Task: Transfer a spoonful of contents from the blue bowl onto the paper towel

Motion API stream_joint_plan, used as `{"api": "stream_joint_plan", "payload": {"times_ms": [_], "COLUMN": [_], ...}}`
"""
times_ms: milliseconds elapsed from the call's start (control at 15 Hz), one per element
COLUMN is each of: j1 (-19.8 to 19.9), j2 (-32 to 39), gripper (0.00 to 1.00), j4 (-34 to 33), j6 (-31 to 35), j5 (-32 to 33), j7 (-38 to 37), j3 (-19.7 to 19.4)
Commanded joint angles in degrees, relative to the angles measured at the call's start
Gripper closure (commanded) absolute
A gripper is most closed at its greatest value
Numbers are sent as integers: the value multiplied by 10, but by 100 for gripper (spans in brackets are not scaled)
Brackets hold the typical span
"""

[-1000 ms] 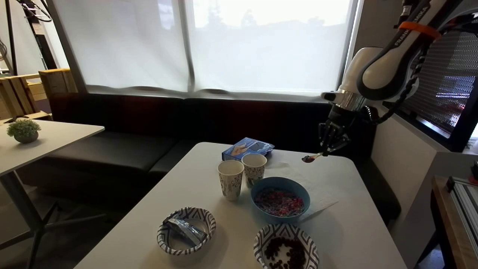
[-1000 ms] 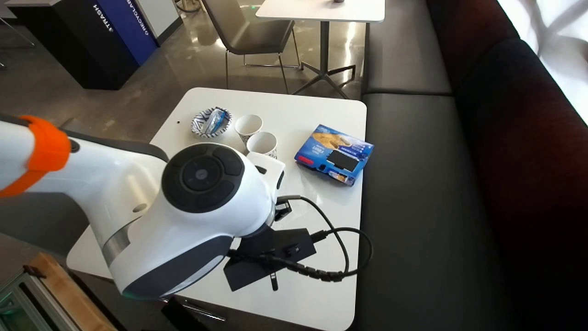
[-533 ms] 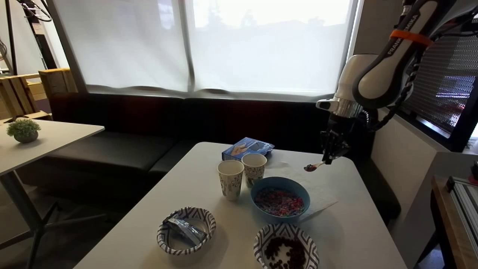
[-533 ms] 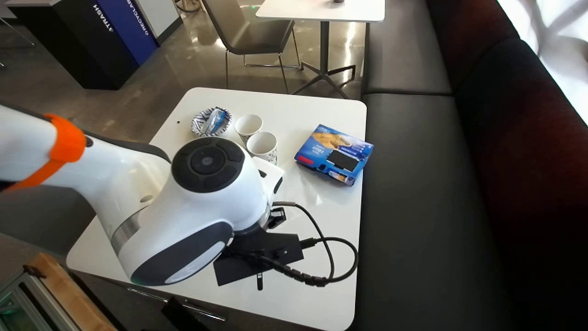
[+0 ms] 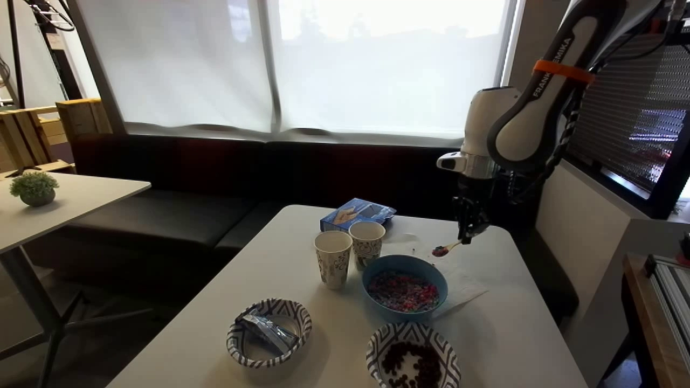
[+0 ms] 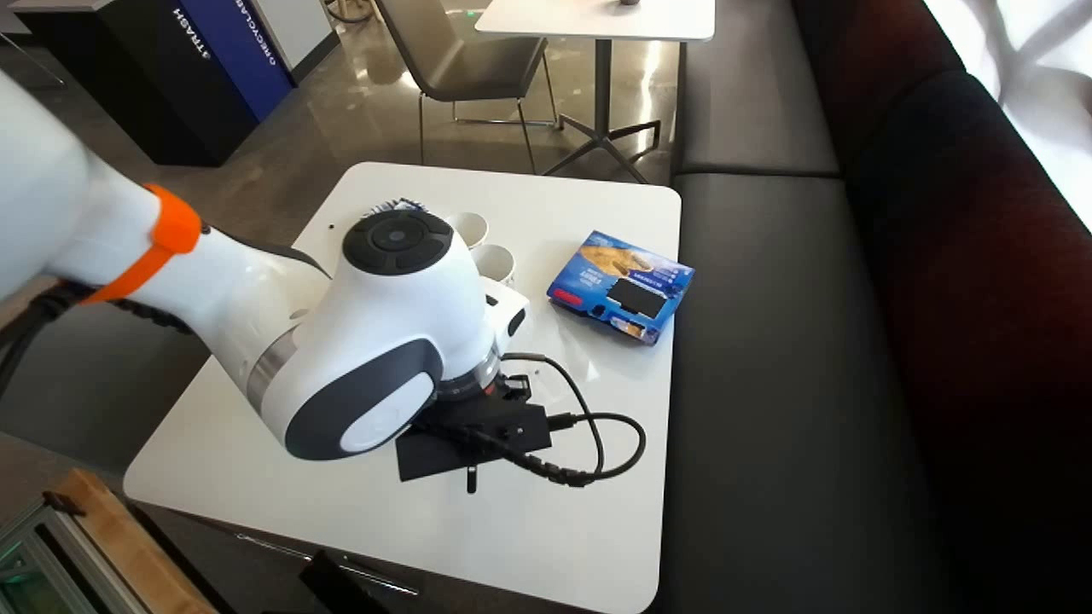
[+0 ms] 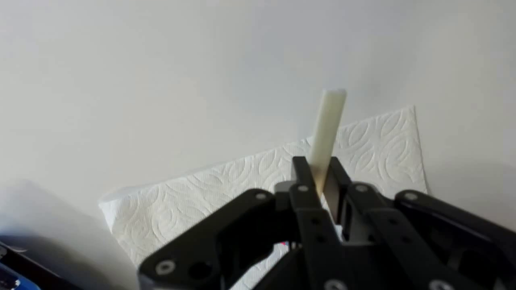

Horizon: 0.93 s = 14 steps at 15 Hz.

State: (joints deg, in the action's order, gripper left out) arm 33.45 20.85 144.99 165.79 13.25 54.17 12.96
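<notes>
Since tipping presumably follows, claw (image 5: 464,239) clamps laden spoon (image 5: 451,247) over paper towel (image 7: 217,183), scoop (image 5: 440,251) at eight o'clock.

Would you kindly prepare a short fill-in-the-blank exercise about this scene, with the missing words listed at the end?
1. The end effector grips a ____ loaded with pinkish bits.
2. The bowl holding more such bits is coloured ____.
3. The number of paper cups standing near that bowl is ____.
4. The paper towel below the end effector is coloured ____.

Missing words: spoon; blue; two; white.
</notes>
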Motion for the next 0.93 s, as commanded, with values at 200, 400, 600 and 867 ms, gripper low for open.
{"api": "stream_joint_plan", "payload": {"times_ms": [200,400,600,867], "j1": [-140,-163,-182,-210], "j2": [41,52,59,57], "gripper": [97,97,97,97], "j4": [-54,-68,-81,-93], "j6": [-48,-66,-84,-114], "j5": [-11,-9,-2,9], "j7": [-58,-74,-91,-119], "j3": [-100,-116,-129,-147]}}
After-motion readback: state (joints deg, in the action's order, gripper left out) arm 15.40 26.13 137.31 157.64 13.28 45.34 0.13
